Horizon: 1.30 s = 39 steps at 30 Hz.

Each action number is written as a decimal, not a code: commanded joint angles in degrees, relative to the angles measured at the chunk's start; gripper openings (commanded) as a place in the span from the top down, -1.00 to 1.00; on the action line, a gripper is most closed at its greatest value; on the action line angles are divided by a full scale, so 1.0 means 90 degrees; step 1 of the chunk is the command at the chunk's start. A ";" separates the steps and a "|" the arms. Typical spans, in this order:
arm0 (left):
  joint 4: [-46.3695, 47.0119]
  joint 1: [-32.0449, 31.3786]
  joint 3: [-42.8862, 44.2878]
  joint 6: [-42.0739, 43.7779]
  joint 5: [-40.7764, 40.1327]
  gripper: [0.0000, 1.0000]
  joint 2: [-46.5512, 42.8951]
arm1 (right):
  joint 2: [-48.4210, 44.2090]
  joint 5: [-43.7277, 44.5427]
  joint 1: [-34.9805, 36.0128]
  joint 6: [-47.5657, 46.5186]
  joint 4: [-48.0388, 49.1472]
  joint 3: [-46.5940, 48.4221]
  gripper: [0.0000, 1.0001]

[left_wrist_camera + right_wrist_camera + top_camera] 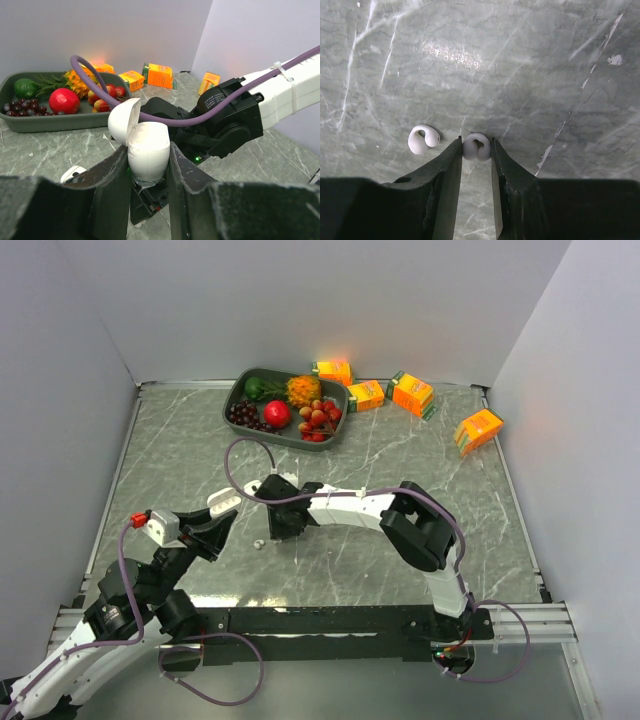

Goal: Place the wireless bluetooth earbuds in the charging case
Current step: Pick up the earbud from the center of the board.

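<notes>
A: Two grips; your risks?
B: Left gripper point(147, 149): fingers point(115, 175) clamp the open case point(150, 137), held off the table point(400, 455); it may twist. Right gripper point(476, 142): pinches one earbud point(476, 148) on the table, second earbud point(423, 138) just beside; yours may squirt out. Pose: left raised, right stretched low, fingers down.

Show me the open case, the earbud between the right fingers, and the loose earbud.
open case point(148, 150), left wrist view, lower shell
earbud between fingers point(470, 150), right wrist view, curved body
loose earbud point(416, 143), right wrist view, rounded body
</notes>
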 commanded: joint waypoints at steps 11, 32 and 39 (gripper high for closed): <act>0.0270 -0.0002 0.0223 -0.0002 0.0099 0.98 -0.0016 | -0.1596 0.0787 -0.0212 -0.0198 -0.0085 -0.1131 0.46; 0.1296 -0.0002 0.0135 0.0018 0.0187 0.98 0.1030 | -0.3903 0.0568 -0.0535 -0.2113 -0.0369 -0.1960 0.10; 0.1042 -0.0012 0.0144 -0.0080 0.0177 0.98 0.0824 | -0.2811 0.0310 0.0078 -0.2045 -0.0309 -0.1914 -0.06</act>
